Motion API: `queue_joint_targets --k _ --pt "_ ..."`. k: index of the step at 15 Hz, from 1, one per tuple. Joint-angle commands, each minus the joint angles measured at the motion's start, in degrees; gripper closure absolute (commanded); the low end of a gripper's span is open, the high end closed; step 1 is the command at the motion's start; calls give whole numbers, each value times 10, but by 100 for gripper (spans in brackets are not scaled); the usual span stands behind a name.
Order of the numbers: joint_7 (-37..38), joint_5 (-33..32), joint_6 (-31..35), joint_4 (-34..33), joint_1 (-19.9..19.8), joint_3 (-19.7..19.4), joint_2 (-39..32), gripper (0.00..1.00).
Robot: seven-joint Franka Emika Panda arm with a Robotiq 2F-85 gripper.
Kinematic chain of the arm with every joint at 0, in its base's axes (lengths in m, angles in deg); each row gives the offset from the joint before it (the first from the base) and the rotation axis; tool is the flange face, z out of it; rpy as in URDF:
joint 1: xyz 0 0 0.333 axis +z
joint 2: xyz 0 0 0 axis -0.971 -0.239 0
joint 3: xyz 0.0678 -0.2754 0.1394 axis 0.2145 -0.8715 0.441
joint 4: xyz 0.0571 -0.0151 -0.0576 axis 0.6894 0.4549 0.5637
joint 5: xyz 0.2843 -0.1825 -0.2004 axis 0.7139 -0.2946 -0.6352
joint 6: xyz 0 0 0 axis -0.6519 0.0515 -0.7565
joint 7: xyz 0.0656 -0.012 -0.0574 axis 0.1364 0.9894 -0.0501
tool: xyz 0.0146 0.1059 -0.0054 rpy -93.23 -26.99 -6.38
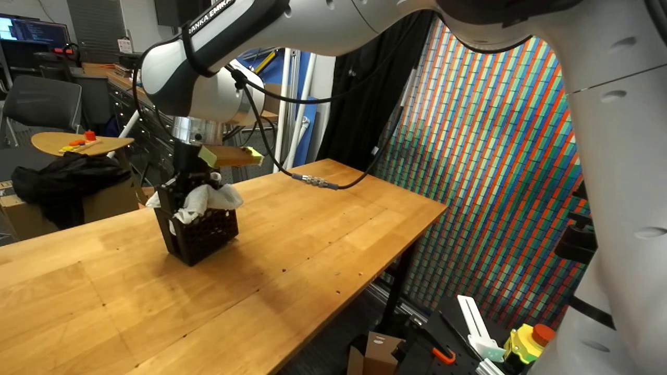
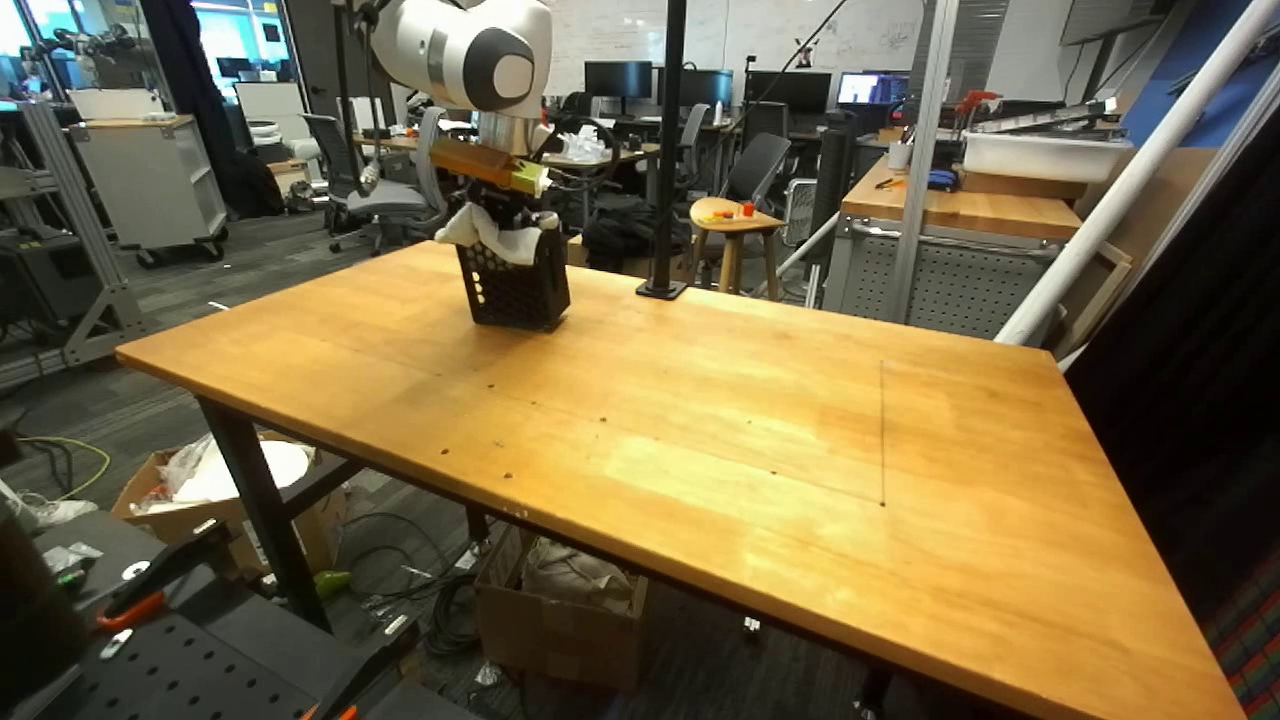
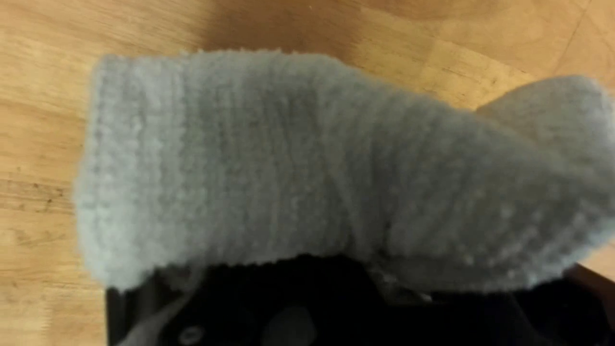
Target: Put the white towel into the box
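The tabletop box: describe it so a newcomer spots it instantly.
In an exterior view, find the wooden table and, near its far edge, the robot arm. The box stands beneath that arm. Unlike the brown carton under the table, it is black, with holed sides and the white towel bunched at its rim.

White towel (image 1: 207,198), bunched, overhanging black crate (image 1: 207,235)

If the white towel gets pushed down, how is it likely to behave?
The white towel is probably floppy: in both exterior views it bends over the rim of the black box. It seems unlikely to slip, given the fuzzy, ribbed surface in the wrist view. Pushed down, its bulky folds might catch on the rim, since parts jut past it.
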Motion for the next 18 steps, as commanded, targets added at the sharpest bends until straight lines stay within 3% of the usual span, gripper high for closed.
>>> queue_joint_targets --k 1,6,9,10,15,16,18 --pt "11 -10 27 18 1 -8 28 92" --pt "26 -32 39 29 8 -17 54 91" --pt "47 -72 30 33 18 -28 81 56" --pt "55 -87 29 34 21 -32 90 53" --pt "90 -157 20 34 36 -45 128 16" --pt "95 -167 19 34 38 -47 132 57" --pt "105 -187 16 35 42 -49 139 53"
